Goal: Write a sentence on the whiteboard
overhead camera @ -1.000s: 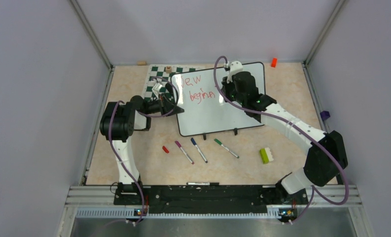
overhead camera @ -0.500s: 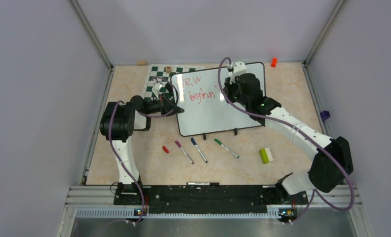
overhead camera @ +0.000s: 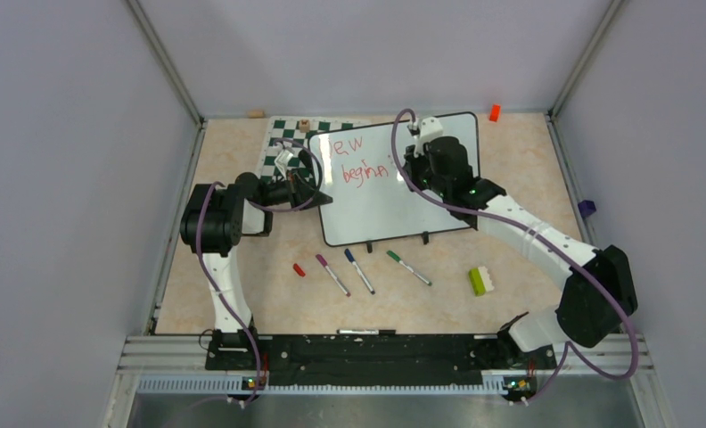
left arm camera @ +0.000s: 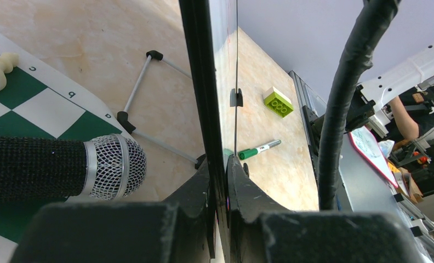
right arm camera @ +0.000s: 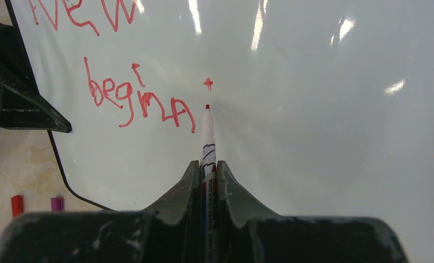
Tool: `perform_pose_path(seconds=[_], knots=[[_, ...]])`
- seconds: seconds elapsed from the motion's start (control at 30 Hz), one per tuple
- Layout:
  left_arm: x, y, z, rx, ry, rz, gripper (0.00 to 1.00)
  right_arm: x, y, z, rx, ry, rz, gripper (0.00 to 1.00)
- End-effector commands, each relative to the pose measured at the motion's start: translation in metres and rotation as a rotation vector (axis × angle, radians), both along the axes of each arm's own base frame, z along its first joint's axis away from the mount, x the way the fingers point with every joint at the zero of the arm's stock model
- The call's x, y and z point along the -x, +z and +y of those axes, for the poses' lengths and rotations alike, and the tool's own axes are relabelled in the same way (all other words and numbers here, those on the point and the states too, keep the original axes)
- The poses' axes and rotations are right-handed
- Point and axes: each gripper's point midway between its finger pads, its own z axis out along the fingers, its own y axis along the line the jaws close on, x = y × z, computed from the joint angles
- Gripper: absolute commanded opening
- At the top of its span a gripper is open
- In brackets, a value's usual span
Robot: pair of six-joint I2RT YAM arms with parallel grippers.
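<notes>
Whiteboard: you have the whiteboard (overhead camera: 381, 214) at the far middle of the counter (overhead camera: 251, 294), its upper left corner over the green-and-white chess mat (overhead camera: 283, 134) and two black feet on its near edge.
Sentence: the sentence (right arm camera: 138, 101) is in red; you can read "New" on the top line and "beginn" below it, with a small red dot just right of the last letter.
Left tool: your left tool (left arm camera: 220, 181) is closed on the board's black left edge, one finger on each face.
Right tool: your right tool (right arm camera: 207, 167) is clamped on a red marker (right arm camera: 207, 137), which points at the board.
Marker tip: it sits just below the red dot; you cannot tell from these views whether it touches the surface.
Near the board: a purple marker (overhead camera: 332, 275), a blue marker (overhead camera: 359, 270) and a green marker (overhead camera: 409, 267) lie side by side on the counter in front of the board, with a red cap (overhead camera: 299, 269) to their left.
Right side: a green block (overhead camera: 480, 281) lies apart from the markers.
Left wrist view: a microphone head (left arm camera: 113, 167) shows beside the tool, over the chess mat.
</notes>
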Motion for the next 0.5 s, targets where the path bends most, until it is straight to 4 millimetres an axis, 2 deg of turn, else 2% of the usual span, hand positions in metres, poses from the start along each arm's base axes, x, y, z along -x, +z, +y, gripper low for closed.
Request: perform_pose_path(seconds=[0.0,0.3,0.47], knots=[[0.004,0.001,0.004,-0.037,-0.033,-0.25,0.0,-0.009,0.019,0.008,-0.023,0.007,-0.045,0.0],[0.004,0.002,0.004,-0.037,-0.032,-0.252,0.0,-0.016,0.012,0.006,0.004,-0.023,-0.034,0.0],[0.004,0.002,0.004,-0.038,-0.032,-0.255,0.0,-0.012,0.009,0.004,0.007,-0.02,-0.02,0.0]])
